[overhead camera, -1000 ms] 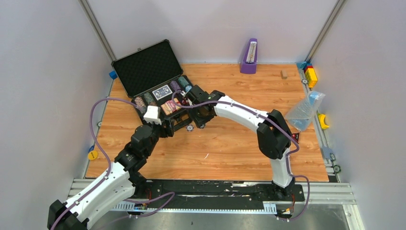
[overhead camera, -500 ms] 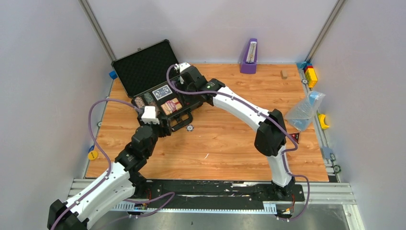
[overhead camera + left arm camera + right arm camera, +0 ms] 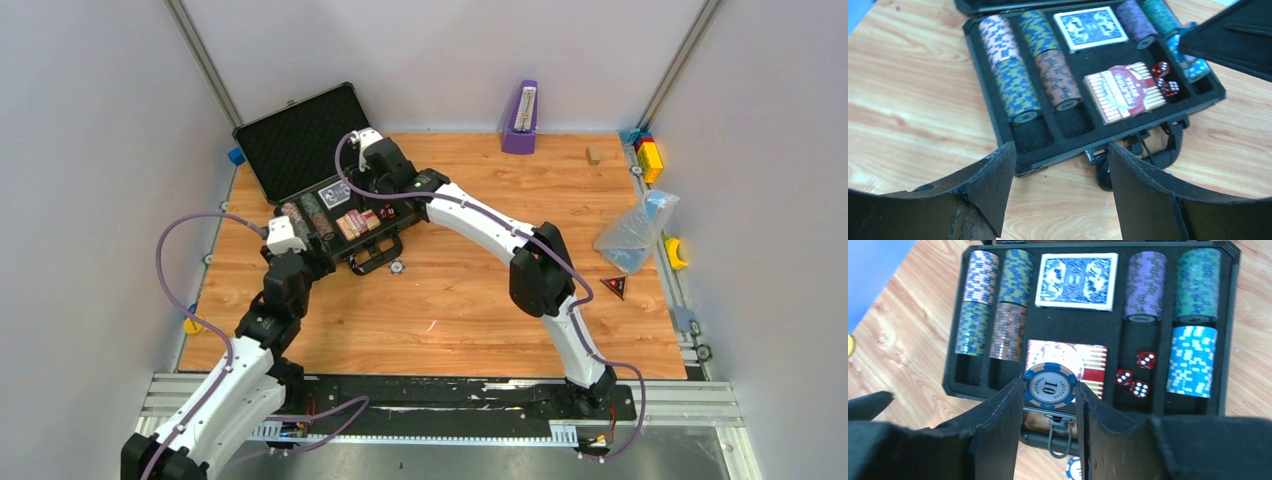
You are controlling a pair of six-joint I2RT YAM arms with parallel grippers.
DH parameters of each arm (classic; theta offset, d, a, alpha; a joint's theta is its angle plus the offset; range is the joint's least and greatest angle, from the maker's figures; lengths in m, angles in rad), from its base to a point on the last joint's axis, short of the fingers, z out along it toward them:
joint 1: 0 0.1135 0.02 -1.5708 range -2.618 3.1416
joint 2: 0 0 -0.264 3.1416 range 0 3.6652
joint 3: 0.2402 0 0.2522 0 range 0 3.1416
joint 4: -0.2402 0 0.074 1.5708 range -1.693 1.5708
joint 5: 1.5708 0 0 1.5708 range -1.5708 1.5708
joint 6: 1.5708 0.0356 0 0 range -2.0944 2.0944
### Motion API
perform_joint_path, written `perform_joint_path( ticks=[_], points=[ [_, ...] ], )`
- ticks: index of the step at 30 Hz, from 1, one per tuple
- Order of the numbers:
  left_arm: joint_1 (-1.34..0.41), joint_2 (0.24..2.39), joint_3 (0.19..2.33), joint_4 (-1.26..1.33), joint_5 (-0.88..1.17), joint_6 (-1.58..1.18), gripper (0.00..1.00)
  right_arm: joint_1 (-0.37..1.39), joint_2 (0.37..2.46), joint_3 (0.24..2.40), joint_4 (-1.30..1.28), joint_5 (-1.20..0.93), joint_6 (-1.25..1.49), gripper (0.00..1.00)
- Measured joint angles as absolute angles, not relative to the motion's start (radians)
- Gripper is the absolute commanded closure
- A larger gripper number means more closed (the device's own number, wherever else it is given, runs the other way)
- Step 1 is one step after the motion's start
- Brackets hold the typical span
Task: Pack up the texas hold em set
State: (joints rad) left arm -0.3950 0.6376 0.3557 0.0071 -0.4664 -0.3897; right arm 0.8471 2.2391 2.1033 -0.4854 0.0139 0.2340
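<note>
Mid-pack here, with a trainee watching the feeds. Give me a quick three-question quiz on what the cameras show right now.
1. True or false: the right end effector is shut on a blue chip marked 10.
2. How many red dice lie in the briefcase? A) two B) three C) five
3. Fill in: the left end effector holds nothing and its jaws stand ____.
Key: 1 true; 2 B; 3 open.
</note>
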Motion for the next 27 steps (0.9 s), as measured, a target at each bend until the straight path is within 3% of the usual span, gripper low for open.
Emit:
perform_joint_path(
  ticks=[7,12,17,27],
  points=[
    [-0.268,0.623,0.338,-0.066,-0.459,-0.498,0.29,0.912,2.256,2.102,-0.394,0.002,0.261,1.00],
    [-0.258,0.530,0.329,-0.177,-0.625,-0.628,0.31,0.990,2.291,2.080,-0.307,0.023,0.270,1.00],
    [-0.254,0.439,0.328,-0.273,-0.770,-0.732,0.30,1.047,2.346,2.079,-0.231,0.071,0.276,1.00],
    [-0.253,0.399,0.321,-0.324,-0.841,-0.816,0.26,1.053,2.410,2.067,-0.123,0.140,0.292,1.00]
  ],
)
